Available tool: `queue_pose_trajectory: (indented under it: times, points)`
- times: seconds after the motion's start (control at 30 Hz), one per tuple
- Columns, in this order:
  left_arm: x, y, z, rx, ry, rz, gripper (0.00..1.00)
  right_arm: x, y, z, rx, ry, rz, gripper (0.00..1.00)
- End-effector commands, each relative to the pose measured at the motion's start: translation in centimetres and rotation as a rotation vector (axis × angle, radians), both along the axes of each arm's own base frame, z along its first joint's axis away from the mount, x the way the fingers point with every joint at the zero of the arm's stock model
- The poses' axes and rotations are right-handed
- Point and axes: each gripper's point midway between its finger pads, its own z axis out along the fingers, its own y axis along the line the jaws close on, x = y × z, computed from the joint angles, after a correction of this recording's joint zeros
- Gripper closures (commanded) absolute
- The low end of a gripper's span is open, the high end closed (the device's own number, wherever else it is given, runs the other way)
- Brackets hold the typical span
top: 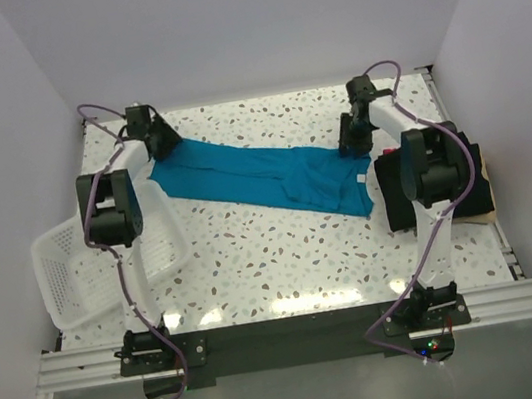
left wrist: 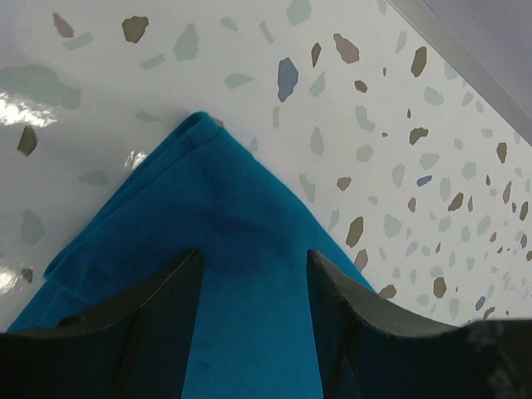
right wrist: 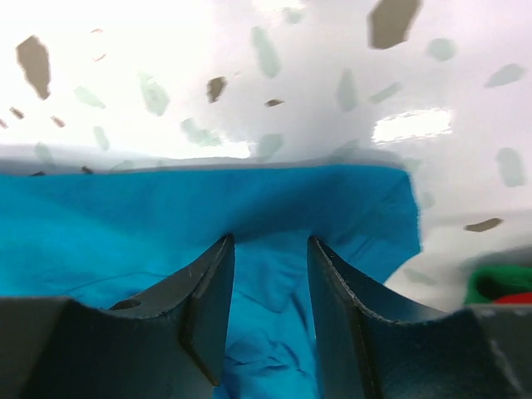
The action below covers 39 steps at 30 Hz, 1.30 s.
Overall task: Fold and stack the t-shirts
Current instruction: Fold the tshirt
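The teal-blue t-shirt (top: 262, 175) lies as a long narrow strip slanting across the far half of the table. My left gripper (top: 164, 145) is at its far-left end. In the left wrist view that gripper (left wrist: 253, 258) is open, its fingers straddling the teal cloth (left wrist: 224, 208) just behind a corner. My right gripper (top: 353, 140) is at the strip's right end. In the right wrist view it (right wrist: 270, 245) is open over the cloth (right wrist: 125, 233), close to the cloth's far edge. The black t-shirt (top: 477, 188) lies folded at the right, partly under the right arm.
A white mesh basket (top: 66, 282) stands tilted at the table's left edge beside the left arm. Walls close in the table at the back and both sides. A small green and red thing (right wrist: 499, 287) shows at the right edge of the right wrist view.
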Motion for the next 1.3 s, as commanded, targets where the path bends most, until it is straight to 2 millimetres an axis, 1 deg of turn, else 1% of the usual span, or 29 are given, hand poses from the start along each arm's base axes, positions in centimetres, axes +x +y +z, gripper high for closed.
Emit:
queue_pose_trajectory:
  times: [0.0, 0.1, 0.13, 0.2, 0.3, 0.37, 0.4, 0.43, 0.5, 0.53, 0.6, 0.63, 0.7, 0.73, 0.8, 0.83, 0.9, 1.0, 1.13, 1.17, 1.27]
  points:
    - [-0.1, 1.2, 6.6, 0.029, -0.13, 0.044, 0.42, 1.0, -1.9, 2.6, -0.012, -0.073, -0.028, 0.57]
    - [-1.1, 1.5, 5.7, 0.035, -0.1, 0.057, 0.42, 1.2, -2.5, 2.3, -0.014, -0.074, -0.036, 0.57]
    - [-1.2, 1.4, 5.5, 0.033, -0.094, 0.054, 0.42, 1.3, -2.6, 2.3, -0.015, -0.078, -0.037, 0.57]
    - [-1.4, 1.3, 4.4, 0.03, -0.065, 0.051, 0.42, 1.4, -2.6, 2.1, -0.015, -0.079, -0.038, 0.57]
    - [-1.6, 1.2, 3.3, 0.02, -0.042, 0.052, 0.42, 1.7, -2.8, 1.5, -0.019, -0.082, -0.035, 0.57]
    - [-1.6, 1.2, 3.0, 0.017, -0.038, 0.052, 0.42, 1.8, -3.0, 1.2, -0.019, -0.084, -0.034, 0.58]
    - [-1.7, 1.1, 2.4, 0.014, -0.028, 0.053, 0.42, 2.0, -3.0, 0.9, -0.018, -0.089, -0.036, 0.59]
    - [-1.7, 1.0, 2.1, 0.007, -0.023, 0.05, 0.42, 2.2, -3.1, 0.9, -0.018, -0.093, -0.038, 0.61]
    - [-2.0, 0.9, 0.9, -0.001, 0.005, 0.051, 0.42, 2.4, -3.1, 0.9, -0.018, -0.099, -0.038, 0.64]
    - [-2.3, 2.1, 0.3, -0.01, 0.021, 0.083, 0.42, 2.4, -3.1, 0.9, -0.017, -0.099, -0.039, 0.68]
    - [-2.7, 2.5, -0.5, -0.019, 0.042, 0.101, 0.42, 2.4, -3.2, 0.9, -0.017, -0.101, -0.044, 0.73]
    - [-3.3, 2.8, -1.2, -0.029, 0.061, 0.119, 0.42, 2.5, -3.3, 0.8, -0.019, -0.101, -0.048, 0.79]
    - [-3.9, 3.1, -1.9, -0.038, 0.08, 0.136, 0.42, 2.5, -3.6, 0.7, -0.016, -0.096, -0.057, 0.84]
    - [-4.0, 3.6, -2.1, -0.04, 0.085, 0.148, 0.42, 2.4, -3.8, 0.5, -0.016, -0.09, -0.06, 0.88]
    - [-4.4, 3.8, -2.6, -0.041, 0.098, 0.158, 0.42, 2.3, -3.9, 0.2, -0.017, -0.084, -0.063, 0.92]
    - [-4.5, 4.0, -2.7, -0.038, 0.101, 0.163, 0.42, 2.3, -4.2, 0.1, -0.016, -0.082, -0.07, 0.96]
    - [-4.6, 4.0, -2.9, -0.039, 0.103, 0.162, 0.42, 2.3, -4.6, -0.1, -0.016, -0.077, -0.079, 0.99]
    - [-4.9, 4.2, -3.2, -0.033, 0.117, 0.171, 0.42, 2.3, -5.3, -0.1, -0.024, -0.077, -0.095, 1.0]
    - [-5.3, 4.5, -3.2, -0.017, 0.131, 0.184, 0.42, 2.5, -5.8, -0.1, -0.033, -0.079, -0.108, 1.0]
    - [-5.2, 4.5, -3.0, -0.017, 0.127, 0.184, 0.42, 2.4, -7.0, -0.3, -0.035, -0.073, -0.133, 1.0]
    - [-5.3, 4.5, -2.7, -0.015, 0.121, 0.182, 0.42, 2.7, -7.6, -0.3, -0.036, -0.073, -0.154, 1.0]
